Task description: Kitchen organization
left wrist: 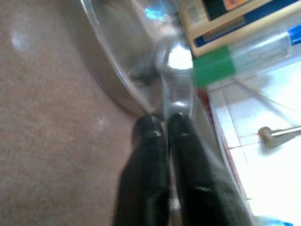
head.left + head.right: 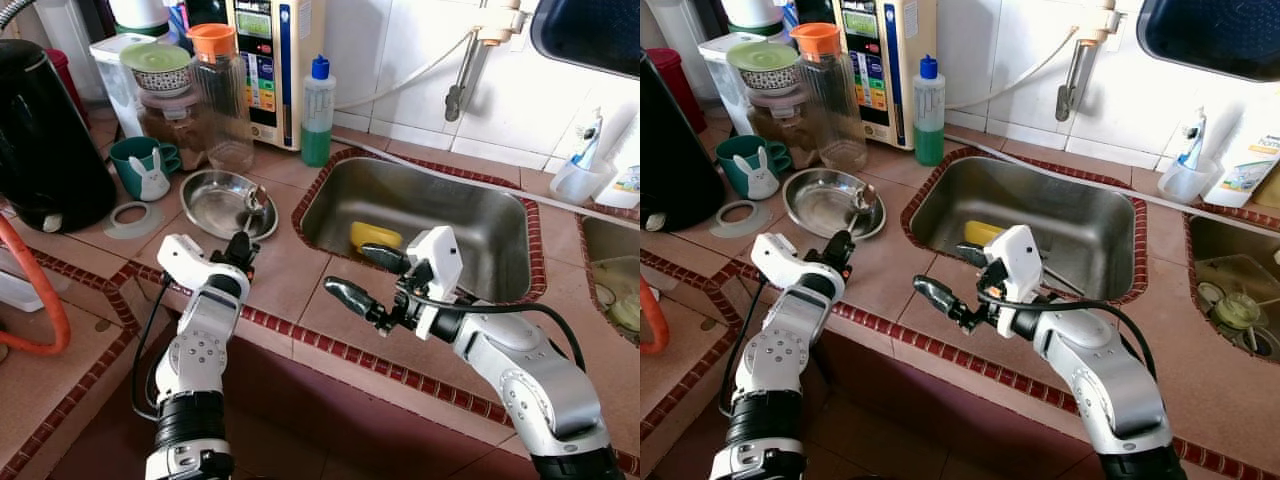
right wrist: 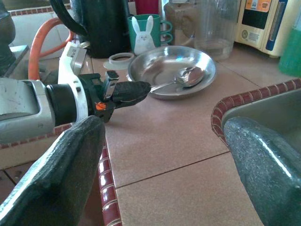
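A steel spoon (image 2: 255, 197) lies with its bowl in a shallow steel plate (image 2: 200, 215) on the tiled counter, left of the sink. Its handle (image 3: 162, 85) sticks out over the plate's near rim. My left gripper (image 2: 240, 241) is at that rim, shut on the end of the handle; the left wrist view shows the two fingers (image 1: 150, 141) pressed together with the spoon (image 1: 178, 59) just beyond them. My right gripper (image 2: 355, 273) hovers open above the counter by the sink's front left corner, holding nothing, its fingertips pointing towards the plate.
The steel sink (image 2: 450, 205) holds a yellow sponge (image 2: 375, 235). Behind the plate stand a green rabbit mug (image 2: 145, 165), a glass jar with an orange lid (image 2: 222, 95) and a blue-capped bottle (image 2: 317, 105). A black kettle (image 2: 45, 130), a white ring (image 2: 130, 218) and an orange hose (image 2: 45, 310) are at the left.
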### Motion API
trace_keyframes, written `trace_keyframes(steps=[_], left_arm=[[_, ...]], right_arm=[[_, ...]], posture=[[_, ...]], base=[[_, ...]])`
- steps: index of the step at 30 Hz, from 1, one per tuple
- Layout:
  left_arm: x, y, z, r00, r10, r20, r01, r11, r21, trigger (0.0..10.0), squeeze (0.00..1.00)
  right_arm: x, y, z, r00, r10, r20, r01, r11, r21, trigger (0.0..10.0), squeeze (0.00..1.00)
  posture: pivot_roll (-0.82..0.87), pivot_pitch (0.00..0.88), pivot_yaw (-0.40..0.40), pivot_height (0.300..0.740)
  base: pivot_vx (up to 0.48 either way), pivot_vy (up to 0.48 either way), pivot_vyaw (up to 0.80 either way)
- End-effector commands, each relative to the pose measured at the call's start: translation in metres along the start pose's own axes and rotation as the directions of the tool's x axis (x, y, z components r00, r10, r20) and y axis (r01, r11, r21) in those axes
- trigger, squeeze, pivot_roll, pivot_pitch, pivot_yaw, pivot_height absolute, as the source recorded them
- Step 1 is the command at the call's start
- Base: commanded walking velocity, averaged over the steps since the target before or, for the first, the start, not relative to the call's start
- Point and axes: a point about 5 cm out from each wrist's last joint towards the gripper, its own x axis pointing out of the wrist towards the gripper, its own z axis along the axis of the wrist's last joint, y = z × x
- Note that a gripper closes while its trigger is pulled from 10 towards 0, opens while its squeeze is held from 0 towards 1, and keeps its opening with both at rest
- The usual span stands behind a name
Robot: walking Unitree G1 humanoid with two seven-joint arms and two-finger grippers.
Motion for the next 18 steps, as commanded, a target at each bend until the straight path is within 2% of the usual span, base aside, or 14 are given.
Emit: trace_keyframes(steps=[1,2,14,17,18], left_arm=[[-0.001,0.008,-0.007,0.999,0.041,-0.030,-0.041,0.999,0.001,0.8,0.00],[0.000,0.009,-0.006,0.999,0.043,-0.026,-0.043,0.999,0.003,0.0,0.00],[0.001,0.008,-0.004,0.999,0.037,-0.017,-0.037,0.999,-0.009,0.0,0.00],[0.001,-0.002,-0.002,1.000,0.011,-0.011,-0.012,1.000,-0.017,0.0,0.00],[0.001,-0.004,-0.002,1.000,0.008,-0.012,-0.009,1.000,-0.016,3.4,0.00]], right_arm=[[0.000,-0.001,0.004,1.000,0.005,0.006,-0.005,1.000,-0.020,10.0,0.00],[0.000,-0.001,0.004,1.000,0.005,0.005,-0.005,1.000,-0.020,10.0,0.00],[0.000,-0.001,0.004,1.000,0.004,0.005,-0.003,1.000,-0.020,10.0,0.00],[0.000,-0.002,0.005,1.000,0.003,0.006,-0.003,1.000,-0.021,10.0,0.00],[0.000,-0.002,0.005,1.000,0.003,0.007,-0.003,1.000,-0.021,10.0,0.00]], posture=[[0.08,0.000,-0.003,0.740],[0.08,0.000,-0.003,0.740],[0.08,0.000,-0.004,0.740],[0.08,0.000,-0.004,0.740],[0.08,0.000,-0.004,0.740]], base=[[0.000,0.000,0.00],[0.000,0.000,0.00],[0.000,0.000,0.00],[0.000,0.000,0.00],[0.000,0.000,0.00]])
